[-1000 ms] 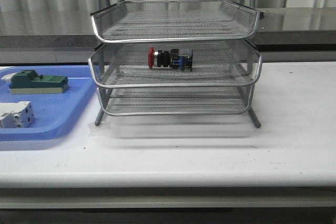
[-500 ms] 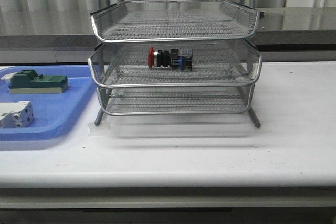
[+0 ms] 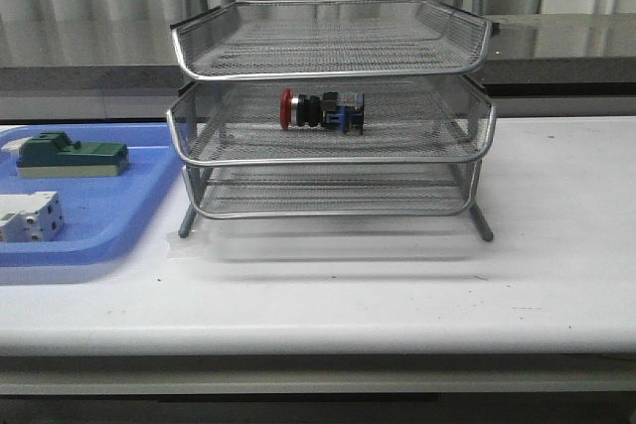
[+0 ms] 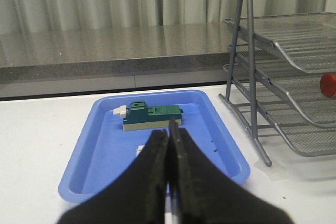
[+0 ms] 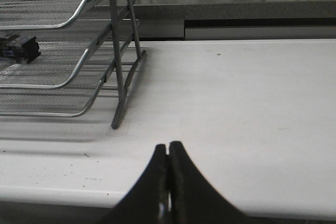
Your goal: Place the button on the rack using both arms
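The button (image 3: 322, 111), with red head, black body and blue rear block, lies on its side on the middle tier of the silver wire-mesh rack (image 3: 331, 161). Its red head shows in the left wrist view (image 4: 328, 84) and its black rear in the right wrist view (image 5: 20, 49). My left gripper (image 4: 168, 132) is shut and empty, above the near end of the blue tray (image 4: 107, 145). My right gripper (image 5: 168, 148) is shut and empty over the white table to the right of the rack (image 5: 105, 66). Neither arm shows in the front view.
The blue tray (image 3: 99, 215) stands left of the rack and holds a green rectangular block (image 3: 72, 156) and a white terminal block (image 3: 30, 215). A grey stone ledge (image 3: 556, 47) and curtains run behind the white table (image 3: 397, 295).
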